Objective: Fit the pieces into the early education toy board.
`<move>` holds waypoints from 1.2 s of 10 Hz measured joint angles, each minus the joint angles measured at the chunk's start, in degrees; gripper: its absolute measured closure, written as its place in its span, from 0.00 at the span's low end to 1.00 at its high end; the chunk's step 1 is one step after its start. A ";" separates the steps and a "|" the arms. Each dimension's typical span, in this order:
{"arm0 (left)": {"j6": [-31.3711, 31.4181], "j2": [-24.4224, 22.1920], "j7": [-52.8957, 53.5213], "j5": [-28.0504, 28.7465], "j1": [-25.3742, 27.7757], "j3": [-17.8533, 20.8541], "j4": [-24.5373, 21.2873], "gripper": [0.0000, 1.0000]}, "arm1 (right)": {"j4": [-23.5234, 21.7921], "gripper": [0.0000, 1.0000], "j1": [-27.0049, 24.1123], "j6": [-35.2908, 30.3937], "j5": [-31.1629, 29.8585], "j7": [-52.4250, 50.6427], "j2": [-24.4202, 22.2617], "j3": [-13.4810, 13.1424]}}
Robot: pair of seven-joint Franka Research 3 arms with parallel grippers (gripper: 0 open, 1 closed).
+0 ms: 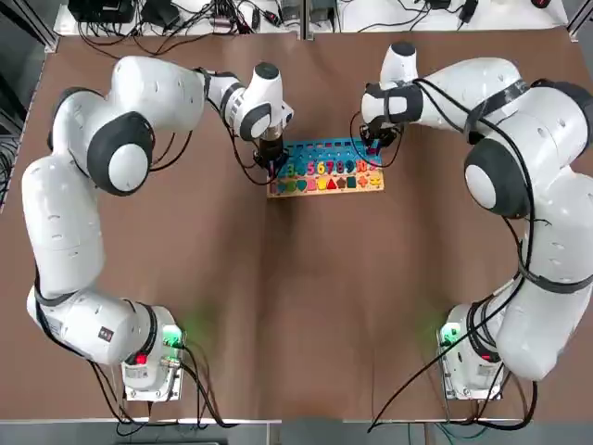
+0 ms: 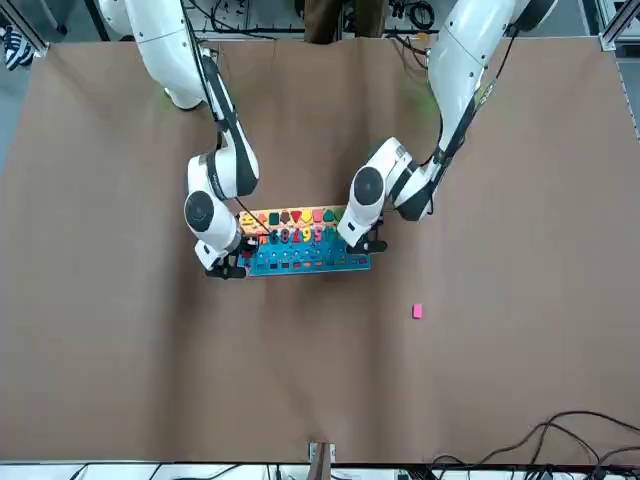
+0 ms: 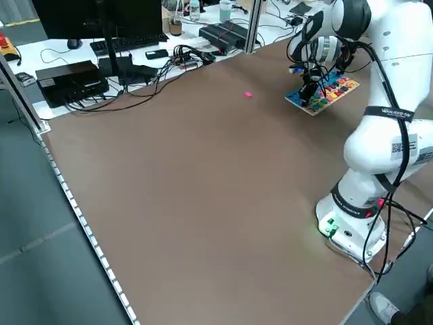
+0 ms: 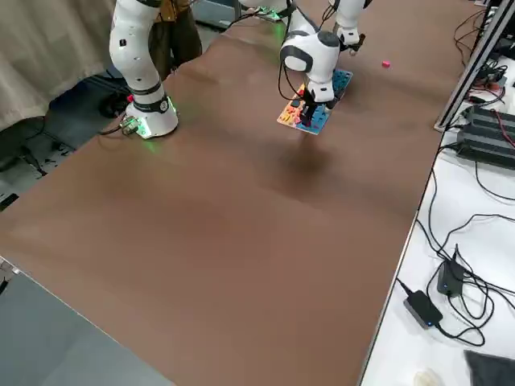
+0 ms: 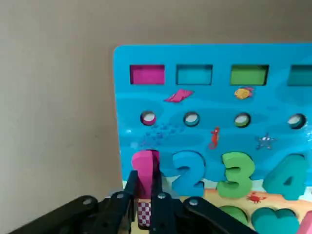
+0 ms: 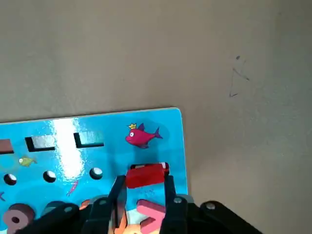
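The toy board (image 1: pixel 320 148) lies flat mid-table, blue with a tan strip and rows of numbers. At the board's left end, my left gripper (image 1: pixel 271 162) is shut on a pink "1" piece (image 5: pixel 145 168), held just over the board (image 5: pixel 219 102) beside the blue 2. My right gripper (image 1: pixel 375 148) is at the board's right end, shut on a small red block (image 6: pixel 145 175) above the blue face (image 6: pixel 73 131) near a pink fish picture. A loose pink piece (image 2: pixel 417 311) lies on the table beyond the board, on my left side.
Brown cloth covers the whole table (image 1: pixel 296 306). Both arms arch inward over its far half. Cables, a keyboard and boxes crowd the bench (image 3: pixel 101 61) past the far edge. In the right side view, more cables (image 4: pixel 451 273) lie on a white bench.
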 joint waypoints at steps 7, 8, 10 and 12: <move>-0.08 0.29 1.86 -0.17 0.32 -0.84 -0.19 0.86 | -0.26 0.64 -0.10 0.42 0.00 0.00 0.07 -0.19; -0.27 0.34 2.33 -0.19 1.09 -1.51 -0.38 0.86 | -0.26 0.64 -0.10 0.42 0.00 0.01 0.07 -0.19; -0.49 0.38 2.55 -0.19 3.97 -4.16 -1.10 0.86 | -0.26 0.64 -0.10 0.43 0.00 0.01 0.08 -0.19; -0.50 0.42 3.50 -0.19 5.75 -5.54 -1.38 0.86 | -0.27 0.63 -0.11 0.58 0.00 0.02 0.15 -0.19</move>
